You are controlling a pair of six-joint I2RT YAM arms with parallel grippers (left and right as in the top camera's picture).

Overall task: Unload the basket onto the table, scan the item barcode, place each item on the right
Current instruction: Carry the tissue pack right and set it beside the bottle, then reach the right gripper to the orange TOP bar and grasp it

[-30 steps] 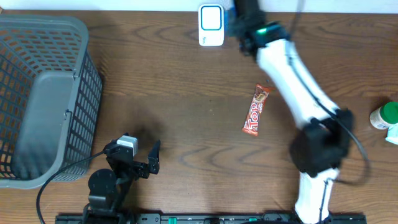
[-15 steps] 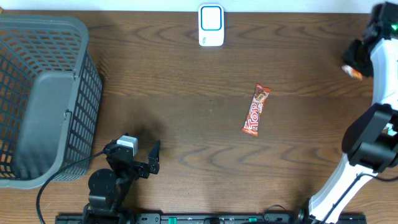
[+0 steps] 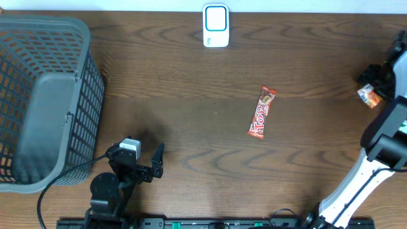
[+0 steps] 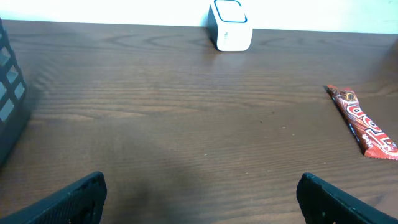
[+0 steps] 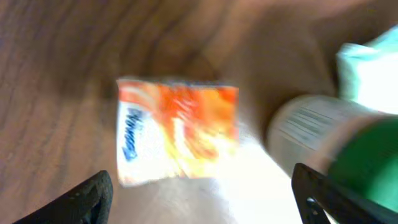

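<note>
R gripper (image 3: 374, 83) is at the far right edge of the table (image 3: 191, 76) in the overhead view. Jaws look spread. The orange packet (image 3: 367, 95) lies just beside it on the wood, not pinched as far as this view shows. A sec ago the same arm was up by the scanner (image 3: 216, 25) at the back edge. Half a sec ago it had swung right w/ the packet at its tips. So the packet has left the scanner and been dropped at the right side. Candy bar (image 3: 262, 112) lies mid-table, unmoved, well apart from both arms. L gripper (image 3: 144, 158) is parked near the front edge, not far from the basket (image 3: 89, 83), no change.

L wrist: L fingers (image 4: 81, 199) are wide apart w/ nothing betw them. Scanner at the back and candy bar off to the right, neither touched.

R wrist: pic is blurry, cam prob in motion. R fingers (image 5: 93, 196) sit wide apart at the bottom corners. The packet lies on the table ahead of them, clear of both tips, so it's let go. Near it are a bottle w/ green cap (image 5: 336, 149) and a pale teal-white thing (image 5: 373, 62) I can't ID.

Judgement: the packet's pass at the scanner looks done, and it now sits w/ the other items on the right. Candy bar is likely next for the scanner. Can't tell whether the scan registered.
</note>
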